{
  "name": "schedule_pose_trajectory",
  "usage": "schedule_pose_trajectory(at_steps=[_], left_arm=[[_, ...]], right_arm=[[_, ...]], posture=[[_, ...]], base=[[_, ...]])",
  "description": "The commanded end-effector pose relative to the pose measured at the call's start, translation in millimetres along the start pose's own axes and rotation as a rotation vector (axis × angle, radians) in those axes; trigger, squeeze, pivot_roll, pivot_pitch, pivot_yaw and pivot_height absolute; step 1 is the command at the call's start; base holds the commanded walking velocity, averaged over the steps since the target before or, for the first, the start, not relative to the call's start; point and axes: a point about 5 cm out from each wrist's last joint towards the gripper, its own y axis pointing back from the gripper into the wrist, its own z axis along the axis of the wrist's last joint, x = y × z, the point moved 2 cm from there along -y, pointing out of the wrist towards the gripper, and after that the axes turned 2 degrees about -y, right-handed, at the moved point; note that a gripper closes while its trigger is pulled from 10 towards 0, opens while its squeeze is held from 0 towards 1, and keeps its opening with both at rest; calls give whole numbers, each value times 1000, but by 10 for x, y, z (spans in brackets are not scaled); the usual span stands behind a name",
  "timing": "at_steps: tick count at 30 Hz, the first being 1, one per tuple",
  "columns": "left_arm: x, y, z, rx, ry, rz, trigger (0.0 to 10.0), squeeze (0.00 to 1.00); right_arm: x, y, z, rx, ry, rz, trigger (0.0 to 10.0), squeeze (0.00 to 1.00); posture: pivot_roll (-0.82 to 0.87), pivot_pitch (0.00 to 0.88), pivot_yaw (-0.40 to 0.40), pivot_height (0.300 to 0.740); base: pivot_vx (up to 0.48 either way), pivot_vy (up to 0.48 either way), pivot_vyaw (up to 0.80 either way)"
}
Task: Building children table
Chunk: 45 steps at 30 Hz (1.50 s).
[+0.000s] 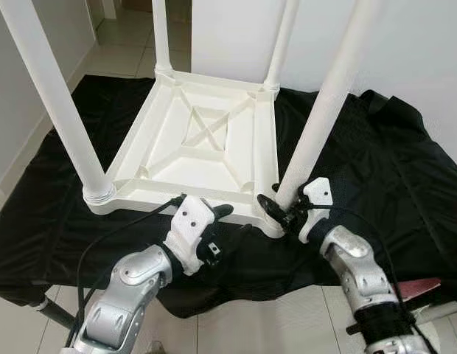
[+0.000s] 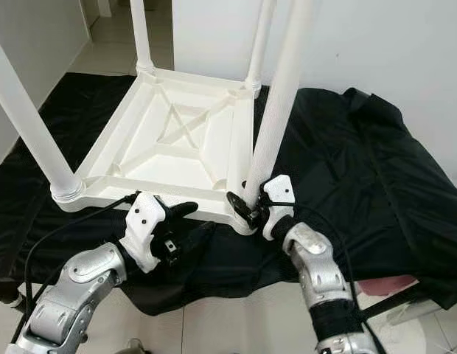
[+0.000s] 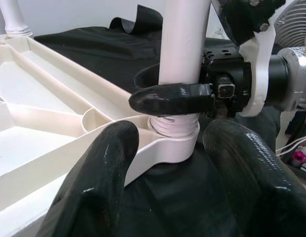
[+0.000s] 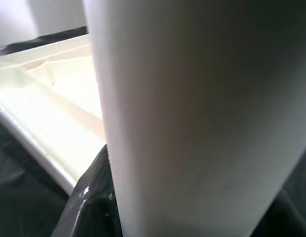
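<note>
1. A black cloth, thin, slightly glossy and creased, covers a table top under and around both grippers; pale floor tiles show at its near edge.
2. 1 white plastic table lies upside down on the cloth, just ahead of both grippers. Its square underside is smooth and moulded, with raised ribs that cross in an X at the middle.
3. 4 round, smooth white legs stand up from its corners. The near-right leg sits in a ringed socket at the corner.
4. The right gripper has its 2 black fingers pressed around the bottom of that leg, just above the socket; in the left wrist view 1 finger crosses the front of the leg.
5. The left gripper rests near the table's front edge, just left of the right gripper, its 2 thick, shiny black fingers spread apart and holding nothing.
6. No writing can be read on anything.
</note>
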Motion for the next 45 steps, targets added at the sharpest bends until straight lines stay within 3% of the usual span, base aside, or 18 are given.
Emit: schedule_pose_trajectory(at_steps=[1,7,12,14,16,22,31,32,33,34,41,45], left_arm=[[26,-10,-1,2,-1,75,10000,0],[4,-21,10,1,4,75,10000,0],[0,-85,-7,1,34,88,10000,0],[0,-85,-7,1,34,88,10000,0],[-26,-100,0,0,34,88,10000,0],[10,-132,16,-7,22,81,10000,0],[44,-164,16,-4,1,70,10000,0],[41,-169,11,-5,15,64,10000,0],[41,-169,11,-5,15,64,10000,0],[43,-182,1,-2,14,68,10000,0],[45,-209,-11,11,-16,58,10000,0],[49,-218,-40,33,-31,38,10000,0]], right_arm=[[-84,17,93,-30,8,-56,10000,0],[-49,39,98,-42,-13,-154,10000,0],[90,109,-29,-35,-108,-467,10000,0],[90,109,-29,-35,-108,-467,10000,0],[197,113,-70,-43,-164,-478,10000,0],[309,90,-53,-55,-177,-457,10000,0],[261,82,24,-81,-135,-466,10000,0],[244,86,44,-88,-121,-465,10000,651],[244,86,44,-88,-121,-465,10000,651],[215,97,68,-101,-107,-455,10000,1000],[74,182,137,-139,-65,-388,10000,1000],[-52,278,132,-124,-59,-264,10000,1000]], posture=[[69,25,-119,740],[58,26,-123,740],[61,26,-133,740],[61,26,-133,740],[70,20,-127,740],[59,14,-112,740],[46,11,-102,740],[42,11,-98,740],[42,11,-98,740],[40,7,-94,740],[38,10,-94,740],[42,4,-92,740]], base=[[0,0,0],[0,0,0],[0,0,0],[0,0,0],[0,0,0],[0,0,0],[0,0,0],[0,0,0],[0,0,0],[0,0,0],[0,0,0],[0,0,0]])
